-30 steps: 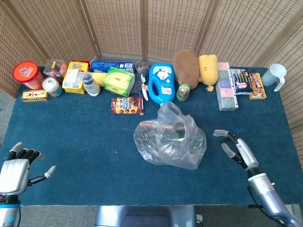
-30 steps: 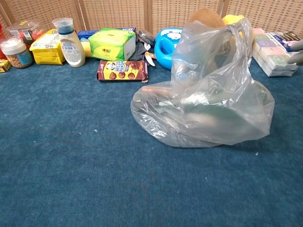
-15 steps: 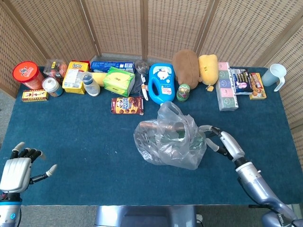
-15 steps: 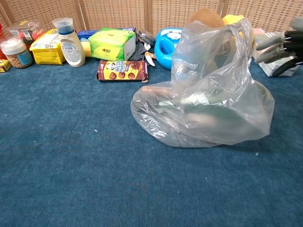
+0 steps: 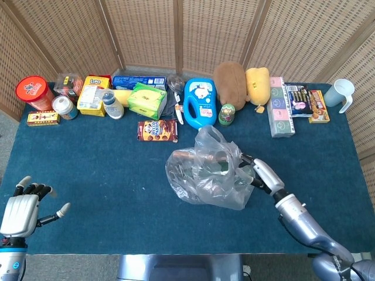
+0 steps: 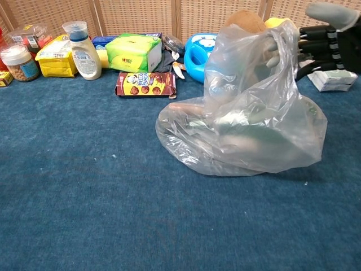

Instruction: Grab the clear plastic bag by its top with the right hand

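Right hand has reached the one clear bag, fingers spread.

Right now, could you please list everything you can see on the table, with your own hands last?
clear plastic bag: one, transparent, table centre, contents unclear
cookie box: one, brown, behind the bag
blue jug: one, back centre
green tissue pack: one, back row
yellow box: one, back left
red tub: one, far left
plush toys: two, brown and yellow, back right
mug: one, pale, far right
left hand: open, near left edge
right hand: fingers apart at the bag's right side
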Controlling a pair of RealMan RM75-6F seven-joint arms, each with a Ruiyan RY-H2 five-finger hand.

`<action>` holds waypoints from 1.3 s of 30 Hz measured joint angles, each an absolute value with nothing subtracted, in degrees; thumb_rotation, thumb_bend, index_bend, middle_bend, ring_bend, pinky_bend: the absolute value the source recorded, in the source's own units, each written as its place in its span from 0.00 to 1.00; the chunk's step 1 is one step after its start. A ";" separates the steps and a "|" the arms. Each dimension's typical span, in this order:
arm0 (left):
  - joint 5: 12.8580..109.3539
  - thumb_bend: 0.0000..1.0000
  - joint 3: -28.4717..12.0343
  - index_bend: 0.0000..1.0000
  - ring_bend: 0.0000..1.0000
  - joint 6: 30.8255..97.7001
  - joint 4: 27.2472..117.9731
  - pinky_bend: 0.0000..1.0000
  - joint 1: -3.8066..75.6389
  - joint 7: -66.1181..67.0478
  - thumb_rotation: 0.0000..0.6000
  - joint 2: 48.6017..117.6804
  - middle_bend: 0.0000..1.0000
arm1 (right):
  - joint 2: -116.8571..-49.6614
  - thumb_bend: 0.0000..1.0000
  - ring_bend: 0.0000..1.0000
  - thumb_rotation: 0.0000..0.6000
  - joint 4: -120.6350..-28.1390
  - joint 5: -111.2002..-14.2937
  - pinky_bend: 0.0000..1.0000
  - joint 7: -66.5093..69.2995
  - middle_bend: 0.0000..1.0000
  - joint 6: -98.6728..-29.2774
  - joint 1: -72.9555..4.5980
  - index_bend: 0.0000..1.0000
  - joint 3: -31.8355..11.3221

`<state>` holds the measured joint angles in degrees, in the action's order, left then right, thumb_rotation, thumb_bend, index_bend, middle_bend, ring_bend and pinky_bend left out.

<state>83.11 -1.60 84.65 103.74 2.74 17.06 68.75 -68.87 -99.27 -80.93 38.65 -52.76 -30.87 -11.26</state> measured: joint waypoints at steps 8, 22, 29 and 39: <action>82.37 0.17 -1.63 0.47 0.31 84.50 101.85 0.10 2.67 15.02 0.02 68.90 0.43 | -70.83 0.32 0.19 0.08 -99.61 -77.09 0.25 38.27 0.26 -48.13 -33.92 0.22 -12.22; 81.27 0.17 -1.61 0.47 0.31 83.69 99.72 0.10 2.89 13.20 0.02 69.58 0.43 | -69.64 0.32 0.20 0.08 -103.44 -76.11 0.25 55.01 0.27 -42.71 -36.73 0.23 -15.97; 81.13 0.16 -1.63 0.47 0.31 83.43 99.01 0.10 3.07 12.53 0.02 69.83 0.43 | -68.16 0.32 0.20 0.08 -106.32 -77.43 0.25 65.45 0.27 -40.14 -37.54 0.23 -17.39; 80.73 0.17 -1.63 0.47 0.31 83.29 98.31 0.10 3.08 11.71 0.02 69.90 0.43 | -67.54 0.31 0.25 0.08 -108.60 -78.48 0.29 81.58 0.30 -35.85 -39.42 0.25 -19.73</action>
